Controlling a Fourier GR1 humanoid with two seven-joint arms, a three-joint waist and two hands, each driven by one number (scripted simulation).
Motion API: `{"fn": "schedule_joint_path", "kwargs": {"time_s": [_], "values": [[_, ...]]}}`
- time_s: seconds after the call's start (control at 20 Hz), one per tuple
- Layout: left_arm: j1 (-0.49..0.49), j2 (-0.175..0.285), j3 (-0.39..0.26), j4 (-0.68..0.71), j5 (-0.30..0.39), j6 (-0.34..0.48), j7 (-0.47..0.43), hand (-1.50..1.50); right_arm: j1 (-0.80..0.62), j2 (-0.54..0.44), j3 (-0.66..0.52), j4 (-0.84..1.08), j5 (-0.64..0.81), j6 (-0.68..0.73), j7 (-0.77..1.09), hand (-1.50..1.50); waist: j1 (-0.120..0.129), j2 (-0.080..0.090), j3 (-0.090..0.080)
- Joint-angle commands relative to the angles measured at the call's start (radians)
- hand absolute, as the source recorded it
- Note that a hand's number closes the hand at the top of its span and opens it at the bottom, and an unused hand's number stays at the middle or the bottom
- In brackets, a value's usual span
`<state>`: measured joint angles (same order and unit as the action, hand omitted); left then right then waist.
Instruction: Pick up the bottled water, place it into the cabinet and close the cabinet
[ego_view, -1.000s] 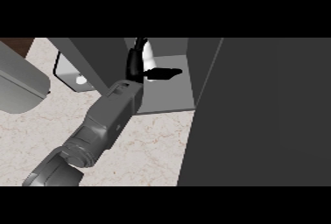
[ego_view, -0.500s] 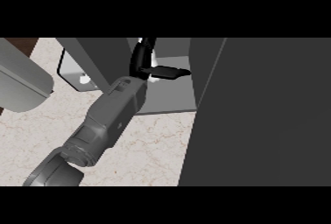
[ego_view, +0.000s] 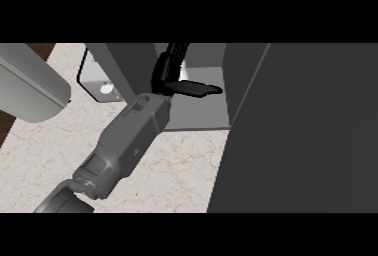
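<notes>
Head view — right hand (ego_view: 167, 84), fingers (ego_view: 170, 57) cut off.

Counter (ego_view: 177, 170) looks veined stone, matt; cabinet (ego_view: 310, 125) smooth, dark, perhaps painted wood.

Pale veined stone counter (ego_view: 177, 170), dark brown floor (ego_view: 4, 125)

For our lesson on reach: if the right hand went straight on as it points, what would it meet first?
Probably the white bottle in the cabinet, just ahead of the right hand, though depth is unclear.
</notes>
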<state>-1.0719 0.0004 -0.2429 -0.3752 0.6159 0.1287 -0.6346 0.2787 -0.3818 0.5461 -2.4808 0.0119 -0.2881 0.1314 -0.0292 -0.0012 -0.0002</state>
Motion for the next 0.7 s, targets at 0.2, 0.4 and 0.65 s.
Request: {"fn": "schedule_joint_path", "kwargs": {"time_s": [0.2, 0.4, 0.65], "values": [[0.237, 0.000, -0.087, -0.352, -0.002, 0.022, 0.111, 1.50, -0.067, 0.004, -0.046, -0.045, 0.018, -0.020, 0.122, -1.50, 0.055, -0.010, 0.000], [0.383, 0.067, -0.119, -0.468, -0.015, 0.015, 0.137, 1.50, -0.023, -0.073, 0.036, -0.051, 0.117, 0.027, 0.062, -1.50, 0.054, -0.014, -0.001], [0.577, 0.142, -0.173, -0.672, -0.029, -0.005, 0.165, 1.50, -0.078, -0.144, 0.073, -0.077, 0.102, 0.077, 0.185, 1.50, 0.065, -0.014, -0.002]]}}
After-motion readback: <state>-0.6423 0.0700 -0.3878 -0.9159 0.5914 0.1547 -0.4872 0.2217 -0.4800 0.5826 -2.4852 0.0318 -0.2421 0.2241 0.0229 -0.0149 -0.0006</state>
